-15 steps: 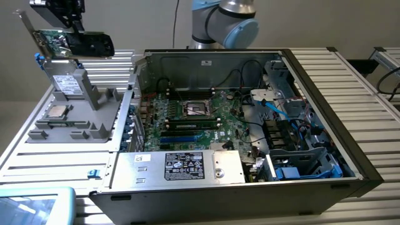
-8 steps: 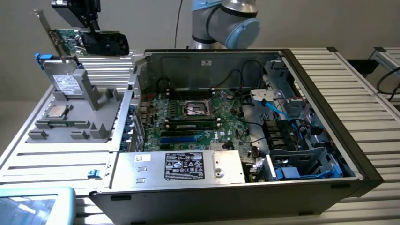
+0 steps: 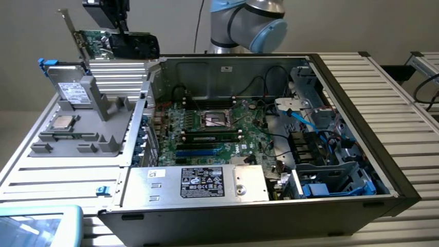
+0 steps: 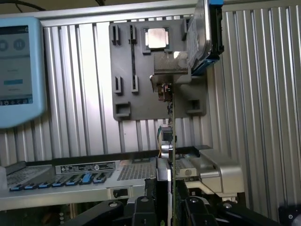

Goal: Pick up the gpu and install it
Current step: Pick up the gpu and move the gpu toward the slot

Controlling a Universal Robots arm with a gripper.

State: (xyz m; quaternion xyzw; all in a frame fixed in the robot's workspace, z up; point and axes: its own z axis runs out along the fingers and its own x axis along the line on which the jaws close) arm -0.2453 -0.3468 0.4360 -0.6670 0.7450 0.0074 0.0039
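Note:
The gpu [image 3: 103, 43] hangs in the air at the exterior view's upper left, above the back of the grey fixture plate [image 3: 82, 123]. Its green board and black face show, and its silver bracket [image 3: 69, 25] sticks up at the end. My gripper [image 3: 120, 32] is shut on the card's top edge. In the wrist view the gpu [image 4: 171, 141] appears edge-on as a thin vertical line running out from between my fingers [image 4: 143, 209]. The open computer case [image 3: 357, 103] lies to the exterior view's right, its motherboard [image 3: 205, 128] exposed with blue slots [image 3: 199, 150].
The grey fixture plate [image 4: 127, 70] carries a small silver processor chip [image 3: 63, 122] and an upright drive with blue tabs [image 3: 72, 90]. A power supply box [image 3: 199, 182] fills the case's near end. A light-blue tablet [image 3: 34, 226] lies at the front corner. Cables crowd the case's right side.

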